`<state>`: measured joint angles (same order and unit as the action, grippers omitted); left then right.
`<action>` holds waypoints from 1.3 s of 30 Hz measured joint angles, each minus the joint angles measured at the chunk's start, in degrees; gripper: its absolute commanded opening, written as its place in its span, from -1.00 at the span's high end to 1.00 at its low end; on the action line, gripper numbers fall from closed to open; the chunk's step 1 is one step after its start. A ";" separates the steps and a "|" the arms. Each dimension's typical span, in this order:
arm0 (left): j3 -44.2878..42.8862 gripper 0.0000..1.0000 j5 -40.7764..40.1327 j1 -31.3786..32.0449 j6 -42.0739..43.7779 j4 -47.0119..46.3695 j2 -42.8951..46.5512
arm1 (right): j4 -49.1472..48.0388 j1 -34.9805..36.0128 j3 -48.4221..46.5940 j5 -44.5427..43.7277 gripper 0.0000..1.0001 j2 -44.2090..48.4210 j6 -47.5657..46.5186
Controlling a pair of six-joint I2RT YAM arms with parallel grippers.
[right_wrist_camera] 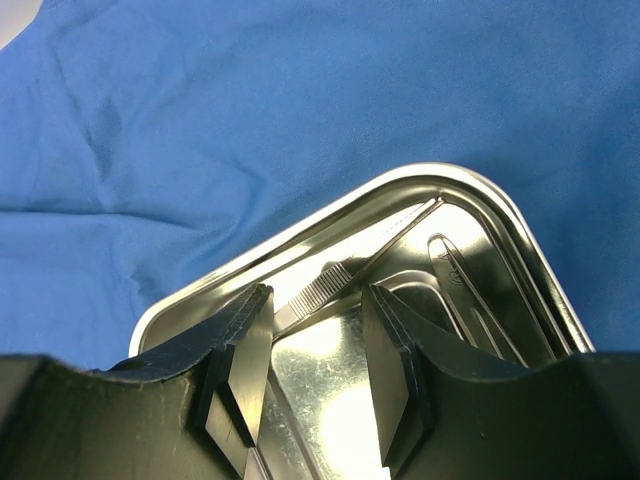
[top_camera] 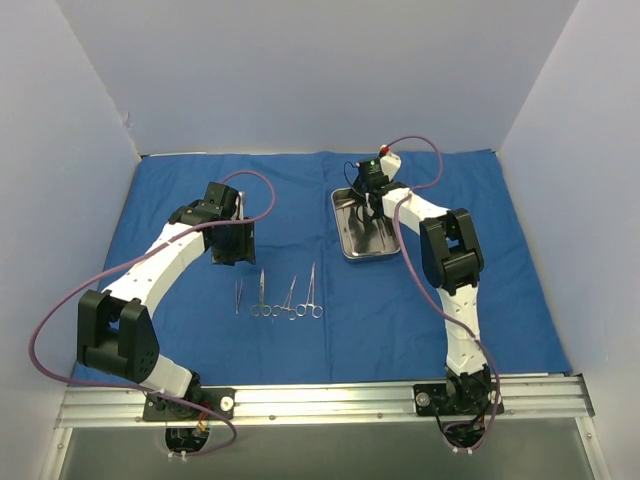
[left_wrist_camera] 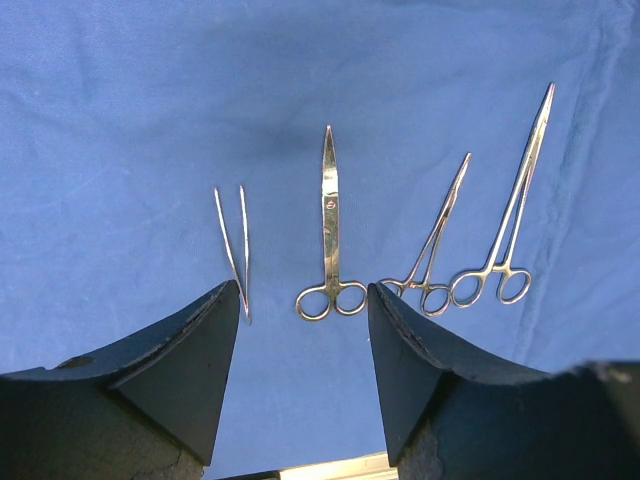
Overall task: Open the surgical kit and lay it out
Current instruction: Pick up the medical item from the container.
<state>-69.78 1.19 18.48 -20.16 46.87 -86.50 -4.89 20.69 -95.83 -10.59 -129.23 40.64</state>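
Note:
The blue cloth wrap [top_camera: 180, 210] lies spread flat over the table. On it, in a row, lie tweezers [left_wrist_camera: 232, 245], scissors [left_wrist_camera: 330, 225] and two ring-handled forceps [left_wrist_camera: 435, 245] [left_wrist_camera: 515, 205]. My left gripper [left_wrist_camera: 303, 300] hovers open just behind the row [top_camera: 275, 298], with nothing between its fingers. The steel tray [top_camera: 345, 225] sits right of centre. My right gripper [right_wrist_camera: 317, 295] is down inside the tray [right_wrist_camera: 250, 260], open. A ridged pair of tweezers [right_wrist_camera: 400, 228] lies between its fingers, untouched, leaning on the tray wall. A slim scalpel handle rests in the tray.
White walls close in the table on the left, back and right. A metal rail [top_camera: 320, 400] with both arm bases runs along the near edge. Purple cables loop over each arm. The cloth is wrinkled beyond the tray [right_wrist_camera: 100, 150].

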 measured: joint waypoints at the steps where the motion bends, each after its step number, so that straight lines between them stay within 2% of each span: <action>1: 0.00 -0.26 0.02 0.00 0.02 0.00 -0.04 | 0.00 -0.02 0.00 0.07 0.18 0.00 -0.02; 12: 0.31 -0.26 0.61 -0.42 0.07 -0.48 -0.42 | 1.51 -0.02 -4.55 -0.83 0.03 -2.10 -0.48; 23: 3.04 -0.27 1.60 -2.47 0.22 -1.31 -0.33 | 5.33 -0.13 -12.48 -3.19 0.06 -9.01 -1.18; 29: 3.13 -0.27 2.62 -3.98 0.37 -1.57 -0.15 | 6.82 -0.57 -15.54 -3.78 0.27 -10.91 0.59; 30: 3.13 -0.27 2.78 -4.02 0.37 -1.57 -0.13 | 6.80 -0.76 -15.41 -3.52 0.56 -10.91 0.96; 33: 3.13 -0.28 3.30 -4.04 0.37 -1.68 -0.02 | 6.19 -1.57 -15.08 -1.55 0.81 -10.88 3.10; 39: 3.13 -0.28 3.78 -4.04 0.35 -1.73 0.20 | 4.90 -3.34 -13.88 3.26 0.99 -10.38 2.95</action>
<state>-66.65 4.97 14.44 -19.81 45.15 -86.30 0.01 17.34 -109.71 -7.33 -139.61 43.59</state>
